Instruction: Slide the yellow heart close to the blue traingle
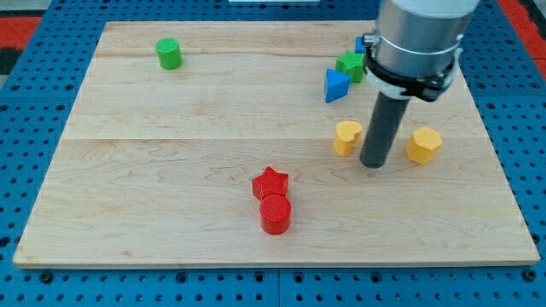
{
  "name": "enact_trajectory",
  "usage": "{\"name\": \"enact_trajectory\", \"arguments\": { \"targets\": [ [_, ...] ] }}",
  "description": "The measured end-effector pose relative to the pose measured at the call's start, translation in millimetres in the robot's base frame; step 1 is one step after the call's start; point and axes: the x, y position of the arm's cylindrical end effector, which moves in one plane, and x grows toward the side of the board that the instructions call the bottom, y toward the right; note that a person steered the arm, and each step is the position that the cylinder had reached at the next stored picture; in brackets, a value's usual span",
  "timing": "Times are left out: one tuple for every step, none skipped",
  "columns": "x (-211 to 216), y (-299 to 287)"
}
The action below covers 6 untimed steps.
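The yellow heart [346, 136] lies on the wooden board right of centre. The blue triangle [336, 86] lies above it, toward the view's top, with a clear gap between them. My tip [374, 163] rests on the board just right of the yellow heart and slightly below it, very near its right side; I cannot tell if it touches. The dark rod rises from the tip to the grey arm at the view's top right.
A yellow hexagon [423, 145] lies right of my tip. A green star [350, 65] and a partly hidden blue block [361, 44] sit beside the blue triangle. A green cylinder [169, 54] stands top left. A red star [270, 182] and red cylinder [275, 213] touch at bottom centre.
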Motion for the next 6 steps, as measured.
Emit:
{"name": "enact_trajectory", "arguments": {
  "targets": [
    [-18.7,-23.7],
    [-39.1,-50.5],
    [-52.4,-66.1],
    [-57.8,-67.9],
    [-51.9,-48.4],
    [-38.1,-18.8]
  ]
}}
